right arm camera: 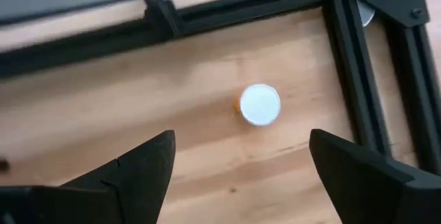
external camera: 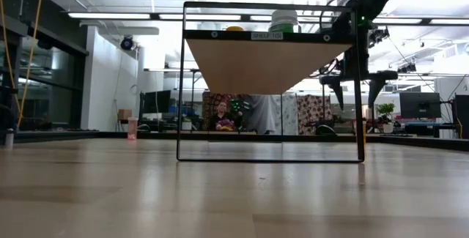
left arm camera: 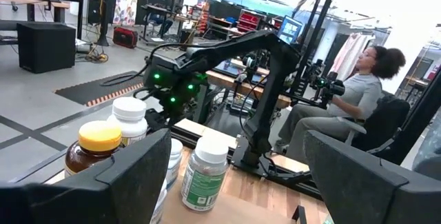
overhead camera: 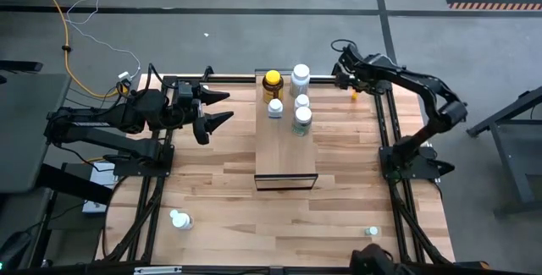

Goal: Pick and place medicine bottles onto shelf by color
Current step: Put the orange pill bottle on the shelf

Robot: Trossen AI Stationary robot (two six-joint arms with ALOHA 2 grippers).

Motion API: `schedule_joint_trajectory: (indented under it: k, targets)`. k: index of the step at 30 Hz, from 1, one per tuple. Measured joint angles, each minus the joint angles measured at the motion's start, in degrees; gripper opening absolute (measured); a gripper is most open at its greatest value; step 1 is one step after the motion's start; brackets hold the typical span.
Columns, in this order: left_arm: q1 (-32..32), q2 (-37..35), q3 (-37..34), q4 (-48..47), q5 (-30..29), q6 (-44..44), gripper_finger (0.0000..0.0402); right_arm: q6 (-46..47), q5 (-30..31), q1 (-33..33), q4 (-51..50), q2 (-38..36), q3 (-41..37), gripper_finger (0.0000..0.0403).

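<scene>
Right wrist view: my right gripper [right arm camera: 238, 176] hangs with its jaws spread wide and empty above a small orange bottle with a white cap [right arm camera: 259, 105], which stands upright on the tabletop in the far right corner, close to the black frame rail [right arm camera: 358, 79].

High view: the same orange bottle [overhead camera: 355, 96] sits right of the shelf [overhead camera: 286, 152], just beside my right gripper [overhead camera: 345, 70]. Five bottles crowd the shelf's far end, among them the amber bottle with yellow cap [overhead camera: 272, 85] and a white bottle with a green label [overhead camera: 301, 121]. My left gripper [overhead camera: 216, 110] waits released and empty, left of the shelf. Two more white bottles lie at the near edge, one left [overhead camera: 179, 219], one right [overhead camera: 372, 232].

Risks, as I judge them:
- The bottle is small and light; an off-centre descent could tip it or send it rolling.
- The rail is near; a finger could strike it while closing.
- The shelf's far end is packed; placing there could knock neighbours over.
</scene>
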Motion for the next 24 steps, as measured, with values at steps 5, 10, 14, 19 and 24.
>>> schedule_joint_trajectory:
  k: [5,10,14,19,24]
  targets:
    - [0.0,0.0,0.0,0.0,0.0,0.0,0.0321,3.8,-1.7,-3.0,0.2,2.7,0.0,0.0326]
    - [0.0,0.0,0.0,0.0,0.0,0.0,0.0321,5.6,-2.1,-4.5,1.7,5.4,0.0,0.0326]
    - [0.0,0.0,0.0,0.0,0.0,0.4,0.0321,6.3,-2.7,-5.3,2.5,7.7,0.0,0.0326]
    - [0.0,0.0,0.0,0.0,-1.5,1.9,0.0321,6.9,-4.6,-6.4,3.2,9.8,0.0,0.0326]
    - [0.0,0.0,0.0,0.0,-3.2,2.0,0.0321,6.8,-5.2,-7.5,3.3,10.3,0.0,0.0303]
